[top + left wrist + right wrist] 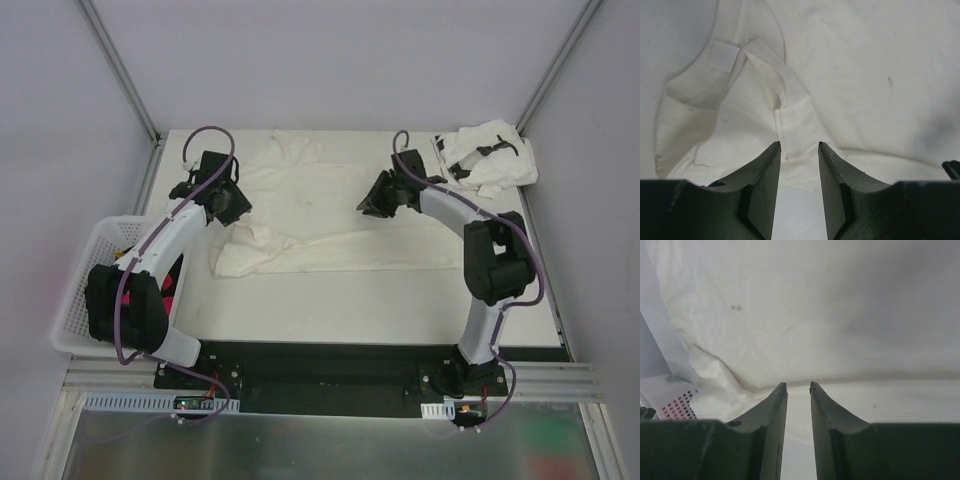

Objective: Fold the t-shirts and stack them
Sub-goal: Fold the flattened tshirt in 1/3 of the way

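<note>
Nearest the arm bases, a white slatted basket sits at the left edge of the table, and a bare strip of tabletop runs in front of the cloth.

The step in hand looks like the first fold of the cream-white t-shirt, which lies across the middle of the table and is not yet squared up. Its near edge runs as a long, uneven band, bunched at the left corner. The body is rumpled, with soft creases and a few small dark specks.

The left gripper hangs over the shirt's left side. In the left wrist view its jaws stand apart with nothing between them, the tips just above a raised ridge of cloth. Beyond that ridge are the neckline and a sewn-in label.

The right gripper hovers over the shirt's right part. Its jaws are parted by a narrow gap and pinch nothing, and its tips are aimed at a fold line.

The next move probably calls for each gripper to drop onto an edge, close on one layer and carry it over evenly. The cloth is floppy and could drag or double up.

At the far right corner, the printed t-shirt lies loosely folded, close beside the cream one.
</note>
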Robot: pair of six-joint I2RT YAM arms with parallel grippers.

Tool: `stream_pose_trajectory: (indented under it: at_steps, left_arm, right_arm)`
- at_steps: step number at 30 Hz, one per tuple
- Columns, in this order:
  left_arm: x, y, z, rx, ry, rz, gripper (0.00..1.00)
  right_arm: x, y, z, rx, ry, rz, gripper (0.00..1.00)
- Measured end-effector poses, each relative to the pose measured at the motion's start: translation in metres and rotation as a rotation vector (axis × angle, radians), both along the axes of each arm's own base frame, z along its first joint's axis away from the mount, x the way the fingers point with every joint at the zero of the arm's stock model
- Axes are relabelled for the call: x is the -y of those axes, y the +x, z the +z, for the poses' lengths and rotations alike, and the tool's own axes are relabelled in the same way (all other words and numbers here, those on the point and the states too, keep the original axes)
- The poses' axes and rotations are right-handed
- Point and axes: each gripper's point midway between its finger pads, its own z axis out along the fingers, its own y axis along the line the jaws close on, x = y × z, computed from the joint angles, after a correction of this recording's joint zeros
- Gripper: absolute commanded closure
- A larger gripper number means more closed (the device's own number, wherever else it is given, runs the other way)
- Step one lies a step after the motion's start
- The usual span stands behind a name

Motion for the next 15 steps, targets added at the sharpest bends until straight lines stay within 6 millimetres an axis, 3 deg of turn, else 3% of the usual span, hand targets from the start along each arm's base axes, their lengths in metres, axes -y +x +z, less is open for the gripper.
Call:
stream_pose_trajectory:
  at_steps: [6,10,15]
  left_arm:
    - [0.022,0.0,-0.001,0.027,-0.009,-0.072,0.65]
    - [0.02,-0.009,-0.007,0.015,0.002,-0.075,0.65]
    - [0.013,-0.013,0.008,0.067,0.023,-0.067,0.64]
  right_arm:
    - [-0.082,-0.016,-0.012,-0.023,-0.017,0.197,0.68]
    - [-0.126,-0.036,-0.012,-0.019,-0.031,0.31,0.67]
    - [-0.169,-0.067,-0.001,0.001,-0.044,0.443,0.66]
